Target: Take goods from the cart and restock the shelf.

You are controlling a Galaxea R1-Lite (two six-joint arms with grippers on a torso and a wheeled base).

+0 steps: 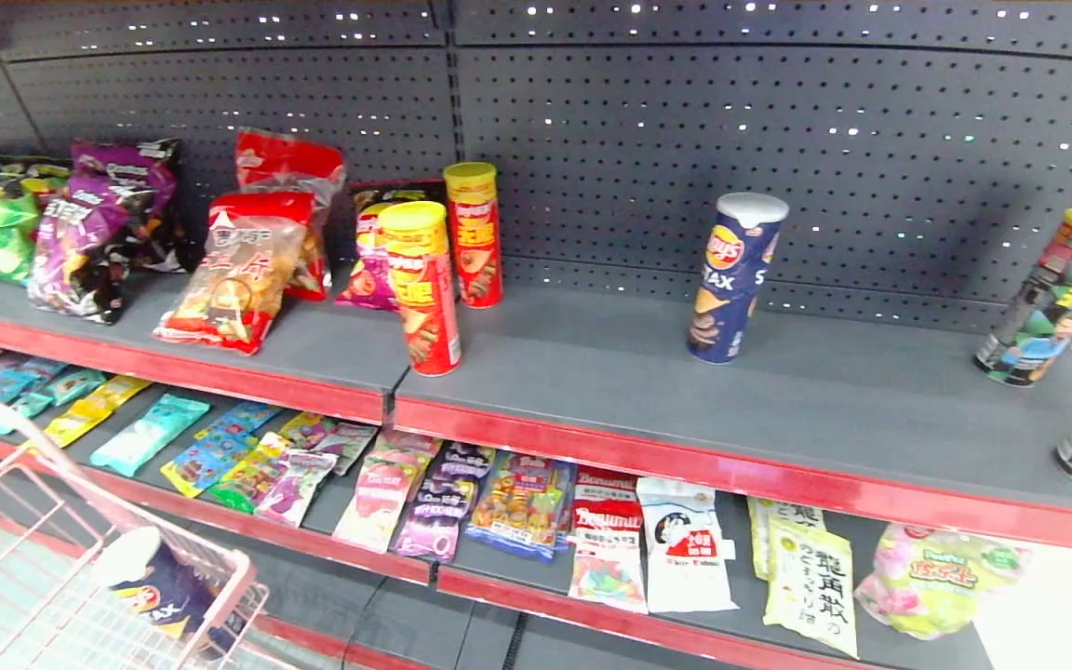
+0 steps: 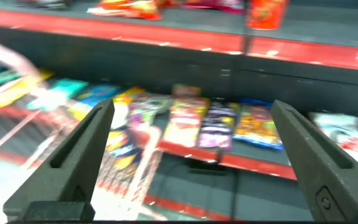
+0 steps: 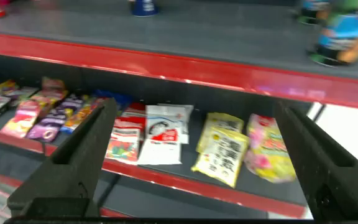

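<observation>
**Head view: a blue can lay in the cart, both grippers empty**

Head view: the pink wire cart [image 1: 224, 563] stood in front of the shelves. A blue can [image 1: 159, 582] lay tilted inside it, against the corner nearest the shelves. Above and beyond the cart ran the top shelf [image 1: 592, 372]. Well to the right of the cart a matching can [image 1: 736, 279] stood upright on that shelf, with bare board on both sides of it. Two red cans [image 1: 424, 288] stood between it and the cart.

Left wrist view: the left gripper [image 2: 191, 168] had its fingers spread wide with nothing between them. The cart's wires [image 2: 17, 124] showed close by as a pink blur, with the can blurred but visible among them.

Right wrist view: the right gripper [image 3: 194, 168] was also wide open and empty. It faced the lower shelf's packets [image 3: 163, 134], away from the cart.

The step in hand looked like the pick from the cart, and the left arm seemed the nearer one. To do it well, the fingers should straddle the can's round body near its middle, not the lid. The can should be lifted clear of the cart's rim before any swing. It should then be set down upright on the bare board beside the matching can.
</observation>
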